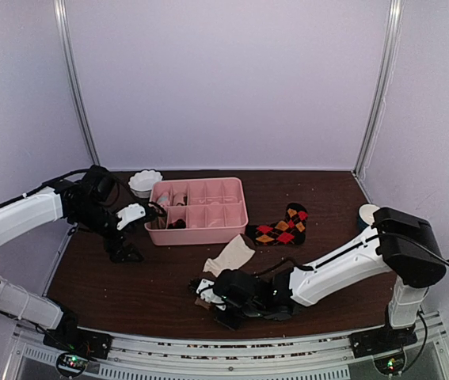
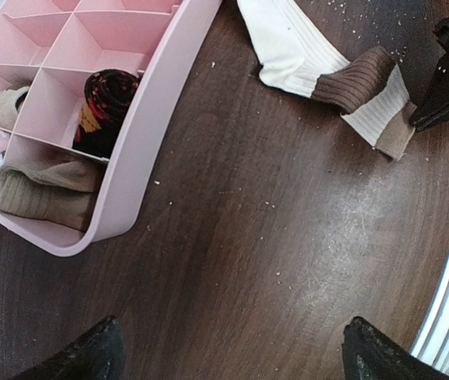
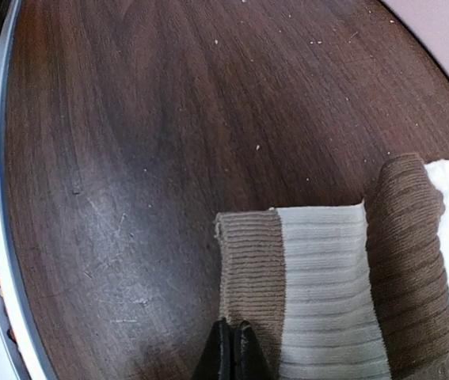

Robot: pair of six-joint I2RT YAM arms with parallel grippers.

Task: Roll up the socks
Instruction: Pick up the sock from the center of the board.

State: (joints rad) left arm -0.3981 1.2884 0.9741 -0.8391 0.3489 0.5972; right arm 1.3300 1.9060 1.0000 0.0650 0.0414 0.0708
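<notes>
One cream sock (image 3: 323, 293), brown cuff and heel, right hand (image 3: 232, 350) pressed together at cuff, left hand (image 2: 232, 360) spread

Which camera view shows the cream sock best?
Left wrist: most of the cream sock shows there, sharp and uncovered. Right wrist shows only its ribbed cuff, brown heel and part of the cream foot, close up. Top shows it small, partly behind the right arm.

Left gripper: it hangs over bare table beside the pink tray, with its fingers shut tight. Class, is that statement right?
Not quite. The left gripper is open, its fingers set wide apart, as the left wrist view shows. The rest holds: it hangs over bare table beside the pink tray.
</notes>
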